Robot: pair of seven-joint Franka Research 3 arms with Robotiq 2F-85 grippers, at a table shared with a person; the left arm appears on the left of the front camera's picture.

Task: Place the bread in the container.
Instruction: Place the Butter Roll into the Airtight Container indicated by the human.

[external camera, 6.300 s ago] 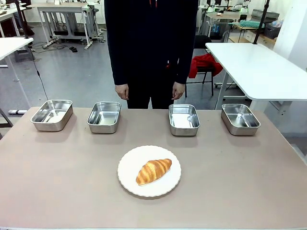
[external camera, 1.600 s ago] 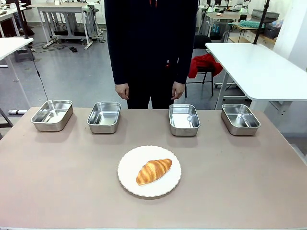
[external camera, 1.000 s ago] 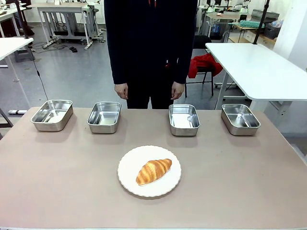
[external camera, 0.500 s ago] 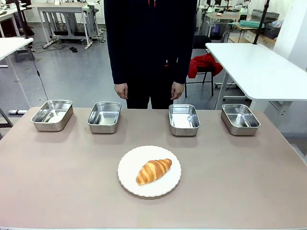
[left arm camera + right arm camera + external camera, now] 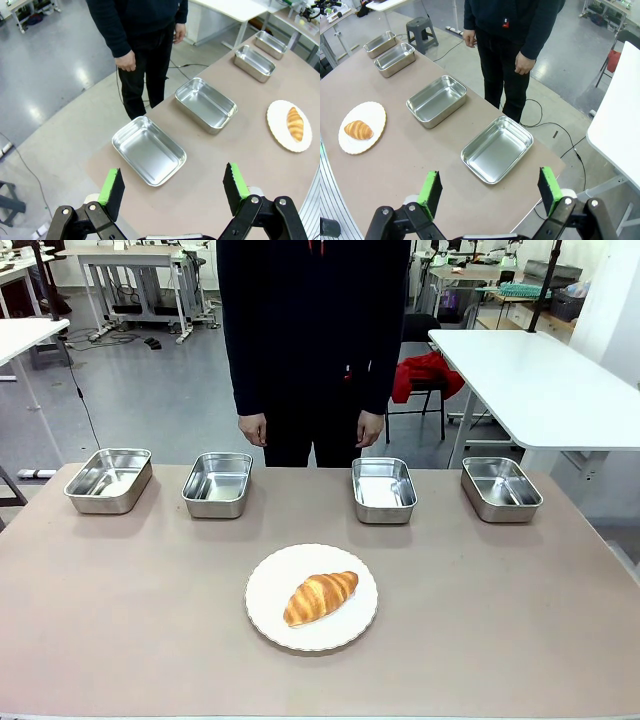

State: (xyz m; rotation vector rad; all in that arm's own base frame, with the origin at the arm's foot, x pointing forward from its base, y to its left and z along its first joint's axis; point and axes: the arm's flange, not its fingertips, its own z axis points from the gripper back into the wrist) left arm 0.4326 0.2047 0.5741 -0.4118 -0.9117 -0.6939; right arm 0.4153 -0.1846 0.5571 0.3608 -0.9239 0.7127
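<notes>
The bread [image 5: 320, 597], a golden-brown croissant, lies on a round white plate [image 5: 270, 580] near the table's front middle; it also shows as the bread [image 5: 295, 123] and the bread [image 5: 358, 129] in the wrist views. Several steel pans stand in a row along the far edge; which one is the container I cannot tell. My left gripper [image 5: 172, 190] hangs open high above the table's near side, short of the leftmost pan [image 5: 148, 149], nothing between its fingers. High above the table's near side, short of the rightmost pan [image 5: 497, 148], my right gripper [image 5: 490, 191] is open and holds nothing.
The pans in the front view: far left [image 5: 109, 479], left of centre [image 5: 217, 483], right of centre [image 5: 383, 489], far right [image 5: 500, 488]. A person in dark clothes [image 5: 315, 330] stands at the far edge, hands down at the sides. A white table [image 5: 540, 380] stands behind on the right.
</notes>
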